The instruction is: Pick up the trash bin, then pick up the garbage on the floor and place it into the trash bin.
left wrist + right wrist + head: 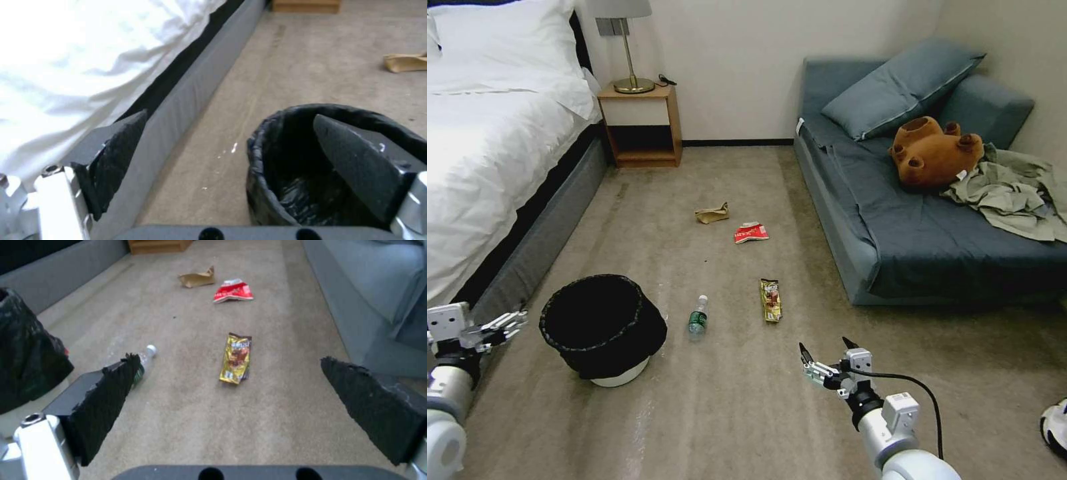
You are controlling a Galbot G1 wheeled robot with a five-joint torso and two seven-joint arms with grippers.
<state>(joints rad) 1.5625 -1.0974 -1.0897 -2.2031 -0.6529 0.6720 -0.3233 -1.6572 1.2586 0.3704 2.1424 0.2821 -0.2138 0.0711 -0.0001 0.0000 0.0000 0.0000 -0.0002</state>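
- The right gripper hangs low over the carpet at the near right, its fingers spread wide with nothing between them
- The left gripper sits at the near left edge, just beside the trash bin and close to the bed's grey base; its fingers are parted and grasp nothing
- In the left wrist view one pad shows in front of the bin's mouth and the other toward the bed; whether either touches the liner cannot be told
- The trash bin stands upright on the carpet, black liner folded over its rim
- The clear bottle lies on its side just right of the bin
- The yellow-brown wrapper lies flat to the right of the bottle, near the sofa's front edge
- Farther off, the red-and-white packet and the tan paper bag lie near each other mid-floor
- In the right wrist view the wrapper lies between the two spread pads
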